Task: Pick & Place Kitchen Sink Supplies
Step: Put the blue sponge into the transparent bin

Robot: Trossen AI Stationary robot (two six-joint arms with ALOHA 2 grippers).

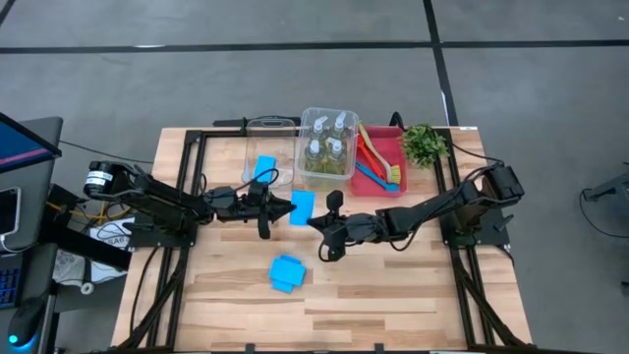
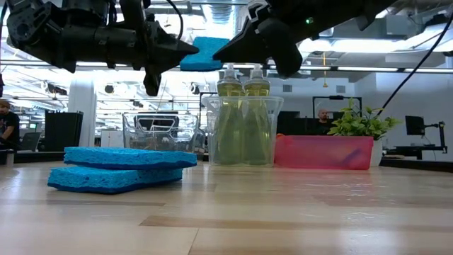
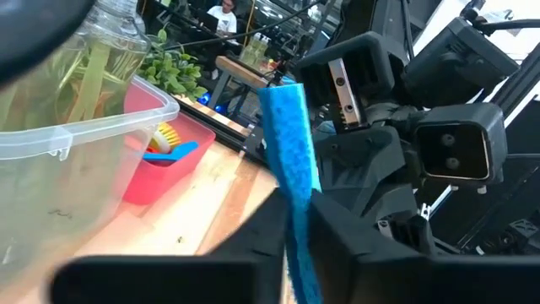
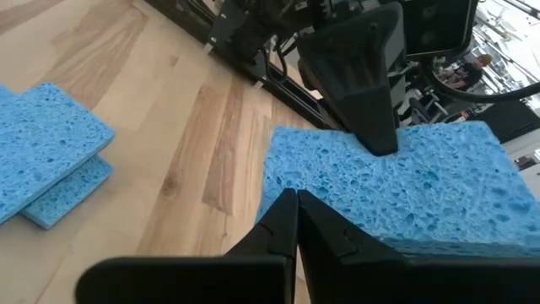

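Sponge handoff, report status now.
Left claw shut on raised sponge. Right claw at its other edge, fingertips together, grip unconfirmed. Two sponges stacked on table; one in clear bin. Nothing in the way.

- I am working in a robotics lab set inside an open-plan office, not a kitchen.
- My wooden table (image 1: 393, 295) is sitting on a grey concrete floor (image 1: 295, 79), framed by black metal rails (image 1: 197, 138).
- A monitor (image 1: 25, 143) is glowing beside it, with cables trailing at my left arm's base.
- Across the table, ceiling strip lights (image 2: 396, 69) are shining over desks and screens.
- A person (image 2: 8, 124) is standing at the far left; another person (image 2: 323, 117) is sitting behind the bins.
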